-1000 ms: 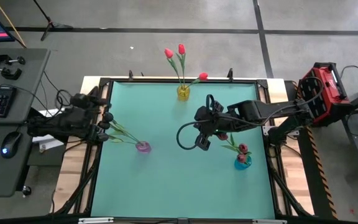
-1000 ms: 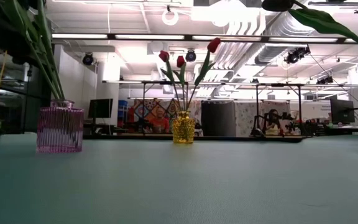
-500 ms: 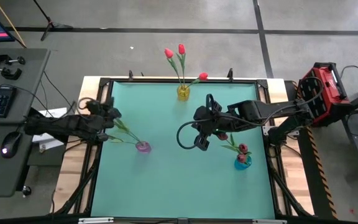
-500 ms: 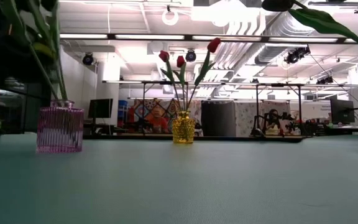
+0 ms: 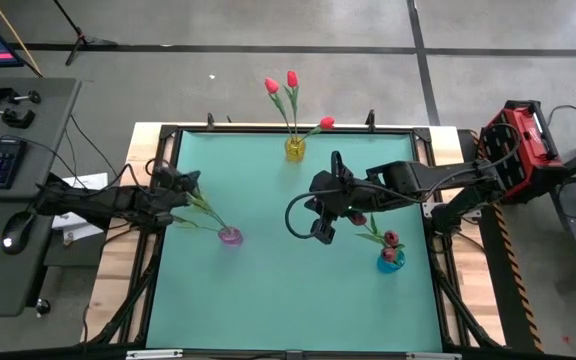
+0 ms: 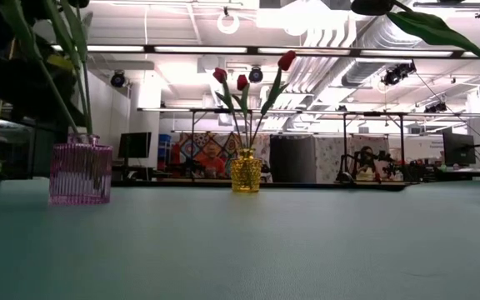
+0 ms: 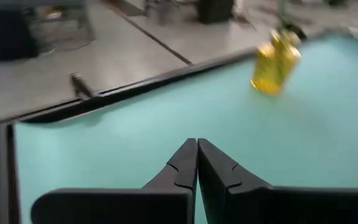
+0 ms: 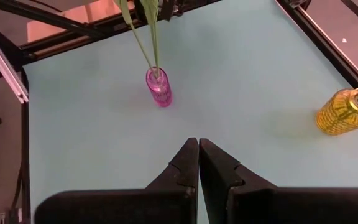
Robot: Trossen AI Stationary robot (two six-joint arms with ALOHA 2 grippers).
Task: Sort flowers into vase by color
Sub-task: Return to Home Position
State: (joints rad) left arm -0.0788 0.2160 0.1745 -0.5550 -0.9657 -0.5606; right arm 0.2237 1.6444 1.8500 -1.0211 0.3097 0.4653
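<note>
The left fingers [image 7: 197, 144] hover over the left edge of the teal tabletop [image 5: 268, 290], clenched tip to tip with nothing between them. Just beside them lie the leaves of the dark tulips [image 5: 203, 212], whose stems lean leftward out of the violet vase [image 5: 230, 237] near that edge. At the middle of the far edge, three red tulips [image 5: 290, 85] stand in the yellow vase [image 5: 295, 150]. Right of centre, the right fingers [image 8: 198, 143] hang above the tabletop, clenched on nothing and facing the violet vase. Near the right edge, the crimson tulips [image 5: 388, 238] sit in the blue vase [image 5: 391, 260]
</note>
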